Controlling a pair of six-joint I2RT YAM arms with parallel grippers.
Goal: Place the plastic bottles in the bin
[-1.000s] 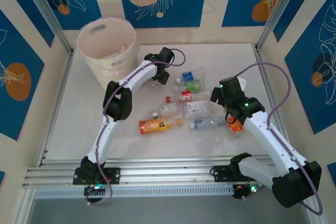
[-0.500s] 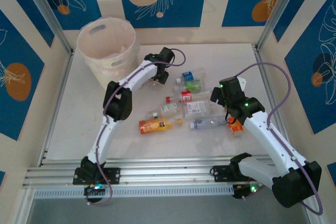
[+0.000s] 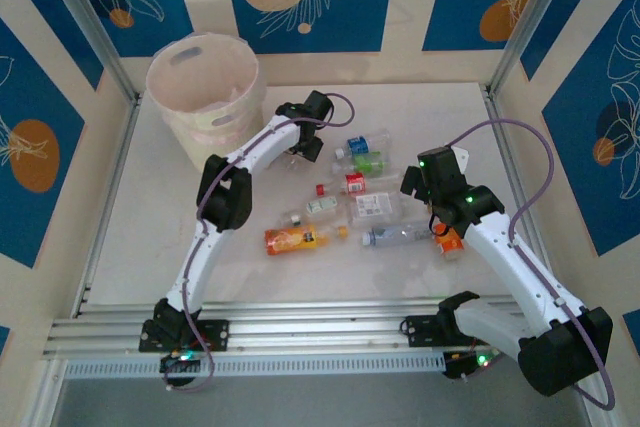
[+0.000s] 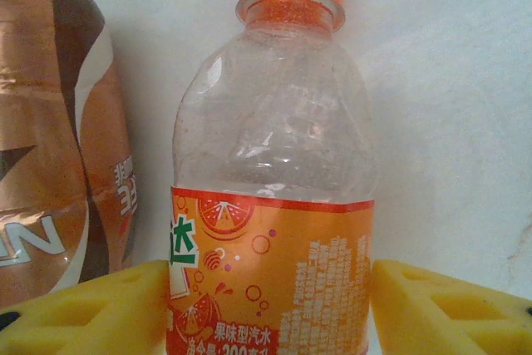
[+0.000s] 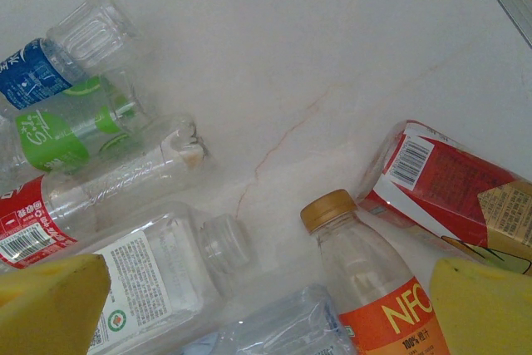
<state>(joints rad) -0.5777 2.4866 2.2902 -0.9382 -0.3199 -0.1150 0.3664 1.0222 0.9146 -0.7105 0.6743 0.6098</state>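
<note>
The left jaws flank the label of an orange-capped bottle (image 4: pixel 274 205). Whether they are squeezing it or only bracketing it cannot be told. A brown bottle (image 4: pixel 50 122) sits just beside it at 9 o'clock in the wrist view. From overhead, the bin (image 3: pixel 200 132) stands near these jaws, at about 10 o'clock on the counter (image 3: pixel 150 227).

The right jaws are wide apart, hovering over a gold-capped bottle (image 5: pixel 374 288) with a red carton (image 5: pixel 449 184) at its 2 o'clock.

A cluster of lying bottles (image 3: pixel 365 182) and an orange one (image 3: pixel 292 239) remain on the counter. Most of the job looks undone, and the bin's contents are unclear.
</note>
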